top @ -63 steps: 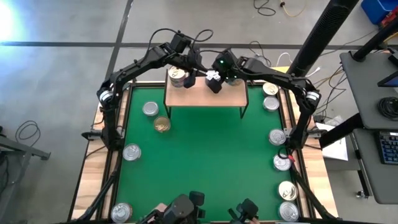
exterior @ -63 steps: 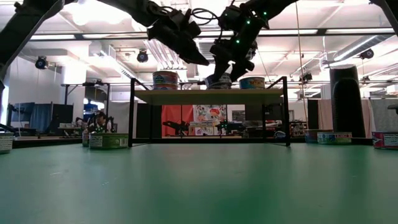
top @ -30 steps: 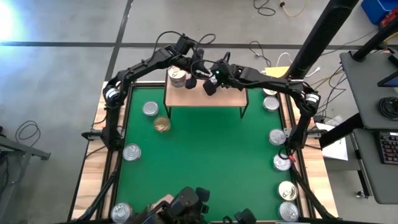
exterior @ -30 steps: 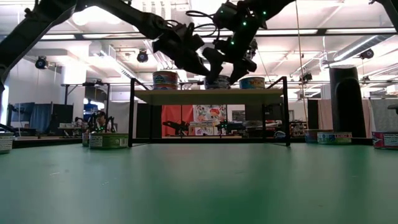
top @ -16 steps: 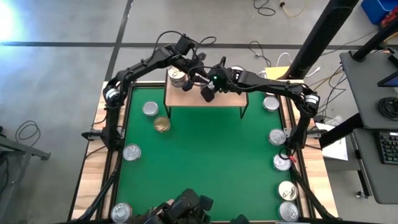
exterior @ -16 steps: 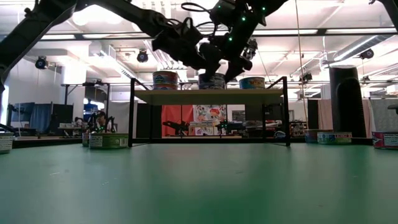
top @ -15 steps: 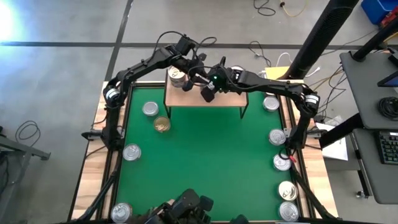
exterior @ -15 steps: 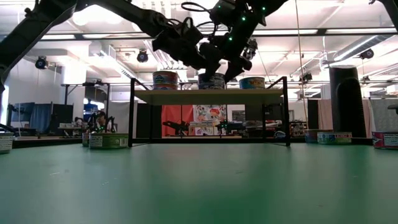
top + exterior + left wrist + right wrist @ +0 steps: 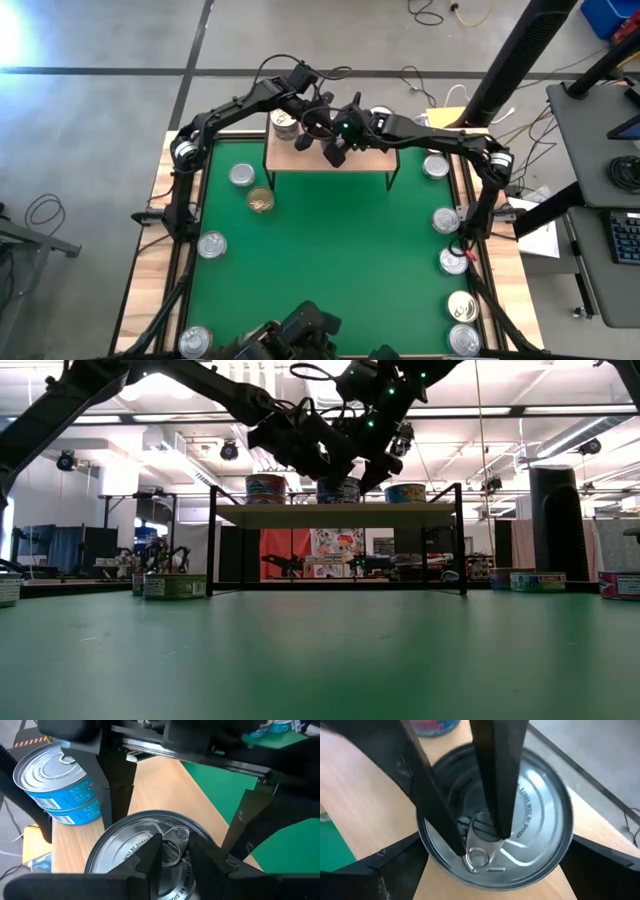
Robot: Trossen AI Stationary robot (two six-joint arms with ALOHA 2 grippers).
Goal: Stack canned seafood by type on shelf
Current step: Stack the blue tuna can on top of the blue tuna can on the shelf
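Note:
The shelf point(image 9: 372, 158) stands at the table's far edge. On its board a silver-topped can point(image 9: 125, 857) with a pull tab sits in the middle point(image 9: 338, 490). It has a stack of two blue cans point(image 9: 60, 780) to its right and another stack to its left. My right gripper point(image 9: 496, 849) is over the middle can and open around it. My left gripper point(image 9: 172, 851) hangs just above that can's top, with a narrow gap between its fingertips, which stand on either side of the pull tab point(image 9: 479, 851). Whether they touch the lid does not show. In the high view both grippers hide this can. My right gripper is open around the middle can's round side wall point(image 9: 567, 840), with the can between the two fingers point(image 9: 117, 795), one on each opposite side. The fingers come from above, slanting from the table's right. The can stays upright, its bottom at the shelf board.
Loose cans lie on the green mat at the left point(image 9: 241, 175), among them a gold-topped one point(image 9: 260, 200). Several more line the right edge point(image 9: 446, 220). The mat's middle is bare. The shelf's black legs point(image 9: 212, 540) stand near the far edge.
My right gripper has moved toward the table's left along the shelf, and the can between its fingers has shifted with it away from the blue stack. My left gripper has come down closer over the can's top.

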